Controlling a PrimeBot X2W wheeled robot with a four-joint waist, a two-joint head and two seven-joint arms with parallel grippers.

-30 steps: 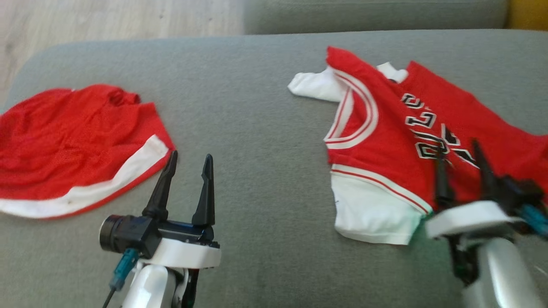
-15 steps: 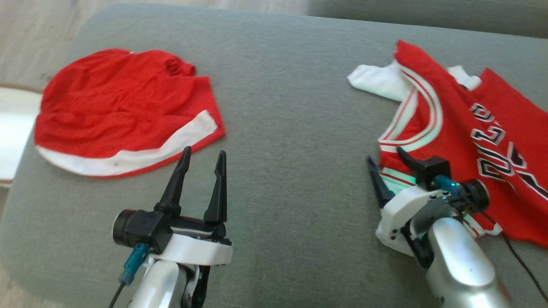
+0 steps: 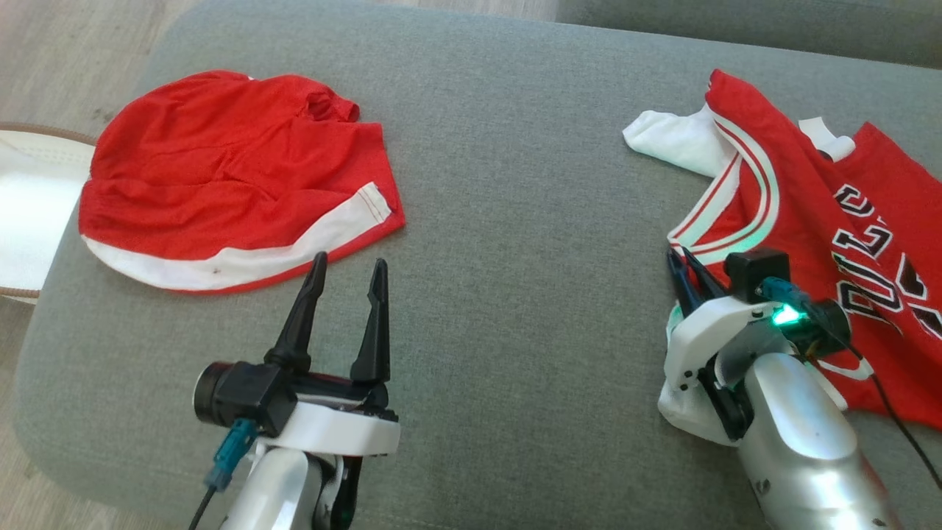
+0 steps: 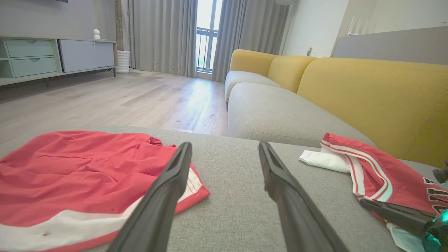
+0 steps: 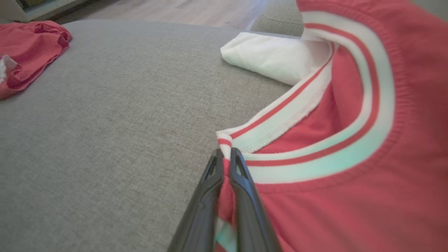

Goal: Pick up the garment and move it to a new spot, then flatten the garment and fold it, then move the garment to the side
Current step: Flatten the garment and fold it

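right gripper [image 5: 226, 154] pinches jersey [image 5: 353, 206] trim, probably neckline; left gripper [image 3: 347, 262] spread.

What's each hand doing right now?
Left hand: open, holding nothing.
Right hand: closed on the striped trim of the jersey.

Left end effector [image 3: 347, 261], fingers apart; right end effector [image 5: 226, 151], fingers tight together.
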